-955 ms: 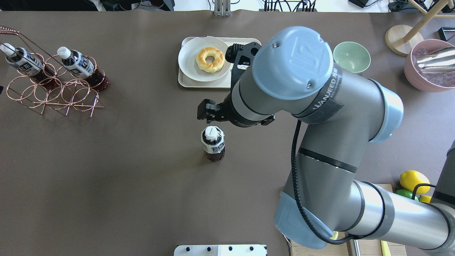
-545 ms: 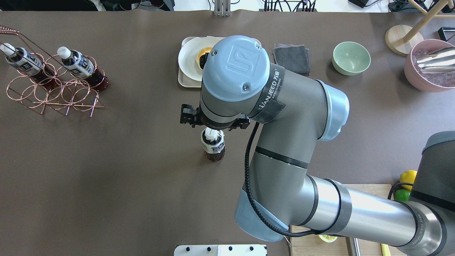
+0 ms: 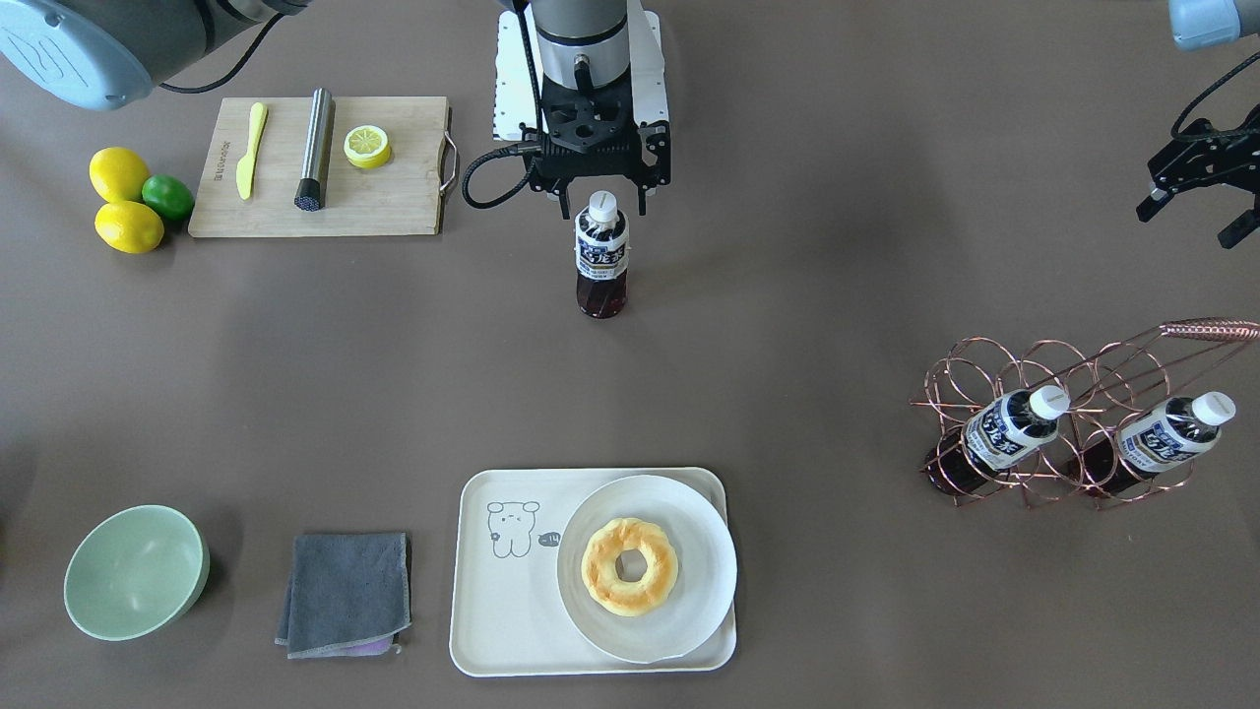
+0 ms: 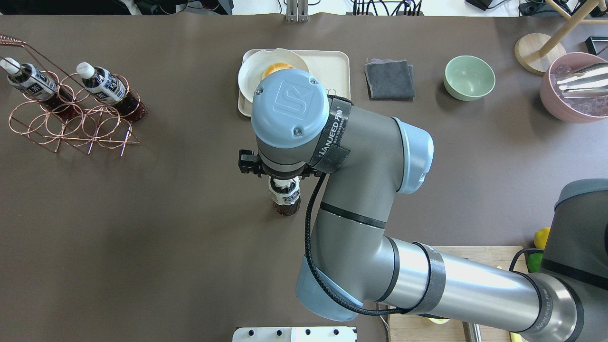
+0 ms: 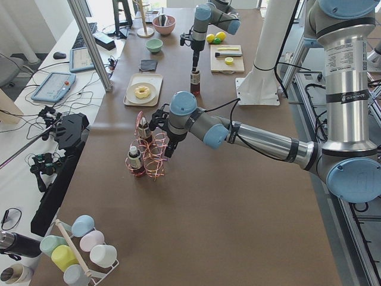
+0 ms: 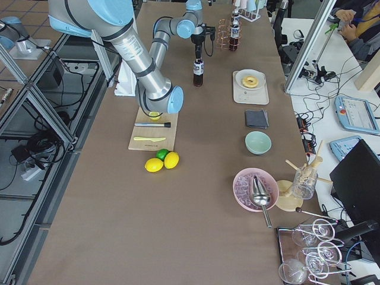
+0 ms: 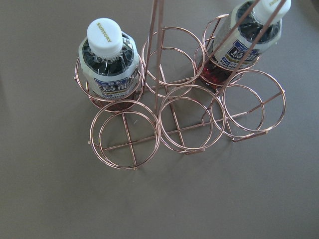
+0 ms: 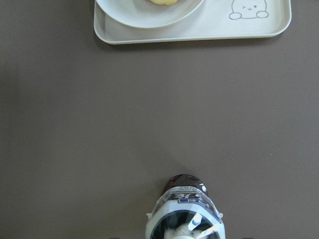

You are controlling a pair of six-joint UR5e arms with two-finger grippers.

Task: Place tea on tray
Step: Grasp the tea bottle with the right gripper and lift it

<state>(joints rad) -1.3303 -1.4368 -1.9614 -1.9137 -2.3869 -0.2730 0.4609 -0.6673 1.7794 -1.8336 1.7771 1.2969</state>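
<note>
**Change since a second ago.** My right gripper has swung in from the tray side and come down over the tea. Its fingers are apart, one on each side of the white cap, touching neither side. From overhead my wrist now covers that cap, which was in full sight before. The bottle has not shifted. The grey cloth, earlier under my forearm, is uncovered, and the doughnut is now mostly hidden in the overhead view.

**Tea.** Small clear plastic bottle, ribbed at the base, holding dark brown liquid. It has a white screw cap and a white-and-navy label. It stands upright on the matte brown table, mid-table and well apart from the tray.

**Tray**. Cream plastic, a rectangle with rounded corners and a raised rim, printed with a line-drawn bear and a small fish. A round off-white plate sits on one half and overhangs the rim slightly. On the plate lies the glossy golden doughnut ring.

**Rack**. Thin copper wire bent into joined rings around a central rod. Two matching bottles lean in its rings.

**Left gripper**. Black, with its fingers spread and holding nothing, it hangs above the rack.
</note>
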